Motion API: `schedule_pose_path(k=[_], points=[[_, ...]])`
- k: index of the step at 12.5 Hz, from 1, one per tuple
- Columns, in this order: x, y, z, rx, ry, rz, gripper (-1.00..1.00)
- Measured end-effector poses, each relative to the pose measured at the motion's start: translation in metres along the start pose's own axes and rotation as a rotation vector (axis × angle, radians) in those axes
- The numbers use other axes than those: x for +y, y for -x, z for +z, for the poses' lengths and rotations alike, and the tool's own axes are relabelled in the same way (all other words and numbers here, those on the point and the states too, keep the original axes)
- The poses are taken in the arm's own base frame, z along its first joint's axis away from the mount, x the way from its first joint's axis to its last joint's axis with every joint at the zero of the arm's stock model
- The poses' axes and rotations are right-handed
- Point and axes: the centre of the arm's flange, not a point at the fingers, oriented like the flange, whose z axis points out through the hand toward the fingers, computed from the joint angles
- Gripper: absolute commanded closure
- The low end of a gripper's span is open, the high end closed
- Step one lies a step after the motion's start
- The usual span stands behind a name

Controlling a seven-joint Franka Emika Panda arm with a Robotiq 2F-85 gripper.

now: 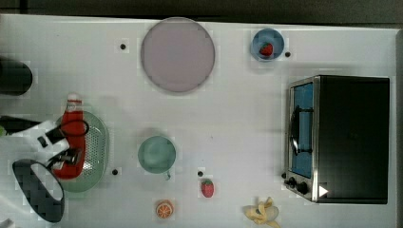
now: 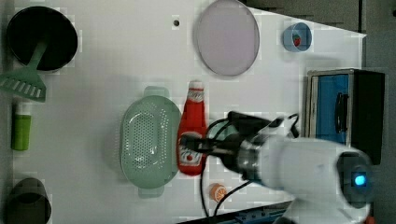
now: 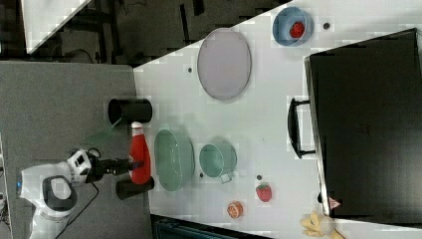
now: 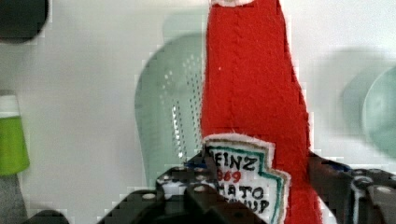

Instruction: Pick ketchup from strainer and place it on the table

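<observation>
The ketchup (image 1: 74, 124), a red bottle with a white cap and a white-and-red label, hangs over the pale green strainer (image 1: 99, 147) at the top view's left. My gripper (image 1: 66, 153) is shut on its labelled lower half. In the wrist view the ketchup (image 4: 252, 84) sits between the two dark fingers (image 4: 184, 184), with the strainer (image 4: 170, 116) below it. In the left view the ketchup (image 2: 191, 123) shows beside the strainer (image 2: 147, 140), and my gripper (image 2: 187, 142) clasps it. The right view has the ketchup (image 3: 140, 152) left of the strainer (image 3: 172, 159). The white table (image 1: 228, 118) lies under all of it.
A teal cup (image 1: 157, 154) stands just right of the strainer in the top view. A grey-lilac plate (image 1: 177, 54) and a blue bowl (image 1: 267, 45) lie at the back, a toaster oven (image 1: 340, 137) at the right. A strawberry (image 1: 207, 188), orange slice (image 1: 164, 209) and banana (image 1: 261, 212) lie along the front.
</observation>
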Motion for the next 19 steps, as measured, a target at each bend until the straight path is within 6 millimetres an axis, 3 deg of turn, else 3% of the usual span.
schedule_pose_path(k=[1, 3, 5, 7, 10, 12, 13, 15, 19], points=[[0.013, -0.014, -0.007, 0.006, 0.007, -0.016, -0.25], [0.058, -0.053, -0.010, 0.007, 0.025, -0.009, -0.25], [0.126, -0.102, -0.009, -0.002, 0.040, 0.065, -0.25], [0.210, -0.143, 0.002, -0.026, 0.056, 0.159, -0.25], [0.350, -0.162, 0.030, -0.090, 0.086, 0.293, -0.25], [0.416, -0.155, 0.049, -0.108, 0.089, 0.357, -0.25], [0.434, -0.154, 0.058, -0.099, 0.085, 0.380, -0.25], [0.443, -0.152, 0.080, -0.098, 0.082, 0.384, -0.25], [0.403, -0.151, 0.150, -0.114, 0.063, 0.305, -0.25]])
